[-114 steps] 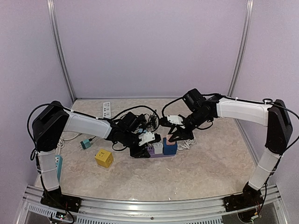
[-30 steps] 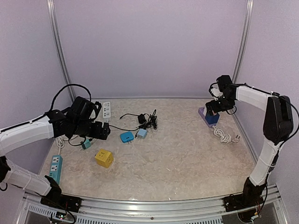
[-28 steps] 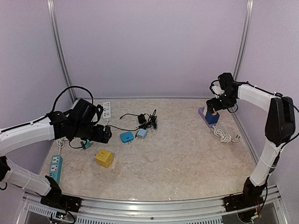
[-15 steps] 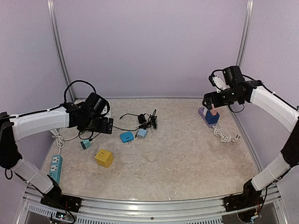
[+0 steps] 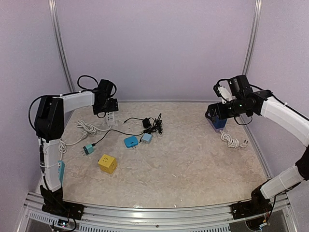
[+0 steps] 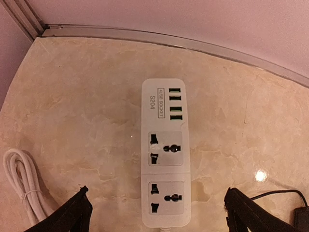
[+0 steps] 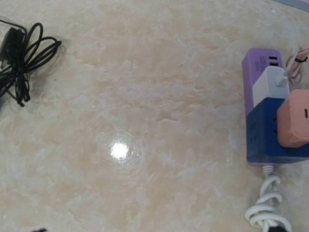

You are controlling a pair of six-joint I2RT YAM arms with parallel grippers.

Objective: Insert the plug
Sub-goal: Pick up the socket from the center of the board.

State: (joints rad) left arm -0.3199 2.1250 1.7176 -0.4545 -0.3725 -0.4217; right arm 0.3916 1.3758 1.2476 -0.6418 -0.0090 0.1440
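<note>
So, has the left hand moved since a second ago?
Yes. The left hand has swung toward the rear wall, away from the yellow cube, and now hangs open over the white strip.

The left arm [image 5: 77, 99] and right arm [image 5: 285, 113] wore smooth white shells between bulky black joints, thin black cables [image 5: 86, 78] curled beside their wrists, their bases [image 5: 248, 209] were black, and the left gripper [image 6: 159, 212] had matte black fingers [image 6: 72, 218].
</note>
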